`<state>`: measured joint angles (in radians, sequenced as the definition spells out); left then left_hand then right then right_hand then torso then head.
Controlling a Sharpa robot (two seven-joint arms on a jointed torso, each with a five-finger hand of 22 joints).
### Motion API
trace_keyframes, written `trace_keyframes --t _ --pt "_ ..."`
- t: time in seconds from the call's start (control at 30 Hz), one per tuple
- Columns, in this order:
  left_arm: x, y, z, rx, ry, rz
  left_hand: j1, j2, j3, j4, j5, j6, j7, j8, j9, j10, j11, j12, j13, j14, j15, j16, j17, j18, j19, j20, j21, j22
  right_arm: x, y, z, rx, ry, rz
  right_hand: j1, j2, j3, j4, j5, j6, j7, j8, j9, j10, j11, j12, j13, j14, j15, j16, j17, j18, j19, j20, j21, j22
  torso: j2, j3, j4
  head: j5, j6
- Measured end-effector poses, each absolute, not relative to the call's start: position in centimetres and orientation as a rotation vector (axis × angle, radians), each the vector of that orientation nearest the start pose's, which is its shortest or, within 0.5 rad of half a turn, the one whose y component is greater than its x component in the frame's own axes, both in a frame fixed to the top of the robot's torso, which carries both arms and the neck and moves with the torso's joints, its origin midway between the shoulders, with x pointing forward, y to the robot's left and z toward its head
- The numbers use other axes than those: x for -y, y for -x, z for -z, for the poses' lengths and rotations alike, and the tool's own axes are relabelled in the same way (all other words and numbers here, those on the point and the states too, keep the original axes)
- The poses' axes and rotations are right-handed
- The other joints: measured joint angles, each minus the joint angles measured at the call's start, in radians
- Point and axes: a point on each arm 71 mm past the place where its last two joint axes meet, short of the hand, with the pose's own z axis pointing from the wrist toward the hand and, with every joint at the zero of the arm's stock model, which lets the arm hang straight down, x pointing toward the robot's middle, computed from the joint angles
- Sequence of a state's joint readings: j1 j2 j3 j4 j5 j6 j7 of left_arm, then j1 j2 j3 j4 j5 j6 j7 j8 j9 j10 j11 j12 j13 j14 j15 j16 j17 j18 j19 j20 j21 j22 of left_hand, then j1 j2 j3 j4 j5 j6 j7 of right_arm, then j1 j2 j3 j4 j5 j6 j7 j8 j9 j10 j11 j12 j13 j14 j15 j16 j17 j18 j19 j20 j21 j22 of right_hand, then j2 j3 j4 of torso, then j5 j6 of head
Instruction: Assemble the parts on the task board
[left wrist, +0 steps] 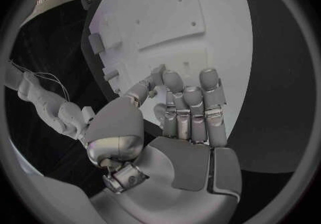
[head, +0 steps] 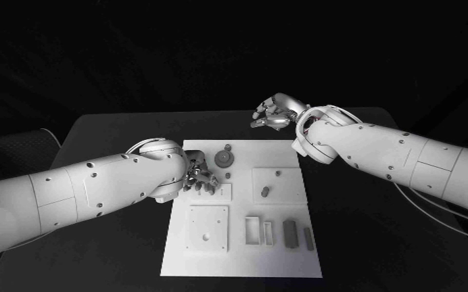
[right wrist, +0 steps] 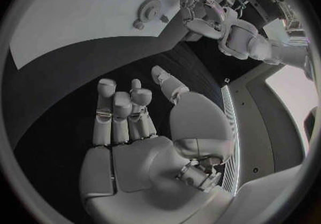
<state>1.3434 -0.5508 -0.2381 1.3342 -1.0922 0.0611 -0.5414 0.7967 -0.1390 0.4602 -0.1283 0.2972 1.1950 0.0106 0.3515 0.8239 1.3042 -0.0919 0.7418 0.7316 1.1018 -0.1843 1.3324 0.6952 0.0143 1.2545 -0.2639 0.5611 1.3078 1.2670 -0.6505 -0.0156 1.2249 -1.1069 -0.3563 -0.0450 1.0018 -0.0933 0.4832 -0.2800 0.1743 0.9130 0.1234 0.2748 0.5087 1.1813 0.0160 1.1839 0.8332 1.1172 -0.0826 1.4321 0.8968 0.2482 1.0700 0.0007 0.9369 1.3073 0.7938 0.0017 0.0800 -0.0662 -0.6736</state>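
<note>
No brand, label or writing that I can read on any surface.

Left hand (head: 198, 176): I see it at the left edge of the task board (head: 244, 258), centre-left of the head frame, fingers pointing down toward the board's upper-left area. In the left wrist view the fingers (left wrist: 192, 107) lie side by side, bent forward over the white plate, thumb set apart to the side. I cannot tell whether a part sits under the fingertips or whether they touch the board, so I cannot tell if it holds anything.

Right hand (head: 275, 111): above the board's upper right corner in the head frame, over the black table (head: 117, 130), off the plate. In the right wrist view its fingers (right wrist: 120, 112) are loosely curled and apart, nothing between them: it holds nothing.

Parts: a round gear (head: 225, 159) lies near the board's top, just right of the left hand. A small dark peg (head: 263, 190) lies on a raised square plate mid-board. Two dark bars (head: 289, 232) lie near the lower right edge of the board.

Open room: bare table on both sides of the board, and along its far edge.
</note>
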Motion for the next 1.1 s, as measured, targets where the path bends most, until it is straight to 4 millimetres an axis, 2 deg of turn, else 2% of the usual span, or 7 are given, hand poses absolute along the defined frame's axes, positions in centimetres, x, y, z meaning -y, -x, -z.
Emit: trace_keyframes --t 0.1,0.23,1.1 --pt "-13.29 -50.77 22.74 -2.273 0.002 0.311 -0.001 -0.001 0.000 0.000 0.000 0.000 0.000 0.000 0.000 0.000 0.000 0.002 -0.001 0.000 0.000 0.000 -0.001 0.000 0.000 0.000 0.000 0.000 19.44 -55.43 15.81 -1.610 -0.201 -0.746 0.000 0.000 0.000 0.000 0.000 0.000 0.000 0.000 0.000 0.000 0.000 0.000 0.000 0.000 0.000 0.000 0.000 0.000 0.000 0.000 0.000 0.000 0.000 0.0000 -0.0001 0.000 0.000" --pt "-13.28 -50.77 22.74 -2.273 0.002 0.312 -0.014 -0.014 -0.001 0.014 -0.002 0.000 0.000 0.000 0.001 0.000 0.000 0.002 -0.001 0.000 0.000 0.000 -0.002 0.000 -0.002 0.002 0.000 0.000 19.44 -55.43 15.81 -1.611 -0.201 -0.746 0.000 0.000 0.000 0.000 0.000 0.000 0.000 0.000 0.000 0.000 0.000 0.000 0.000 0.000 0.000 0.000 0.000 0.000 0.000 0.000 0.000 0.000 0.000 -0.0007 0.0001 0.000 0.000" --pt "-13.27 -50.74 22.75 -2.277 -0.003 0.315 -0.018 -0.010 0.000 0.020 -0.004 -0.003 -0.003 0.000 0.005 0.000 0.000 0.009 -0.002 0.000 0.001 0.007 -0.003 0.000 -0.002 0.002 0.004 0.000 19.40 -55.39 15.82 -1.614 -0.199 -0.748 0.000 0.000 -0.003 0.003 0.000 0.000 0.000 -0.004 0.001 0.002 -0.002 0.000 0.000 -0.001 0.001 0.000 0.000 0.000 0.000 0.000 0.000 0.000 0.000 0.0005 -0.0003 0.000 0.000"
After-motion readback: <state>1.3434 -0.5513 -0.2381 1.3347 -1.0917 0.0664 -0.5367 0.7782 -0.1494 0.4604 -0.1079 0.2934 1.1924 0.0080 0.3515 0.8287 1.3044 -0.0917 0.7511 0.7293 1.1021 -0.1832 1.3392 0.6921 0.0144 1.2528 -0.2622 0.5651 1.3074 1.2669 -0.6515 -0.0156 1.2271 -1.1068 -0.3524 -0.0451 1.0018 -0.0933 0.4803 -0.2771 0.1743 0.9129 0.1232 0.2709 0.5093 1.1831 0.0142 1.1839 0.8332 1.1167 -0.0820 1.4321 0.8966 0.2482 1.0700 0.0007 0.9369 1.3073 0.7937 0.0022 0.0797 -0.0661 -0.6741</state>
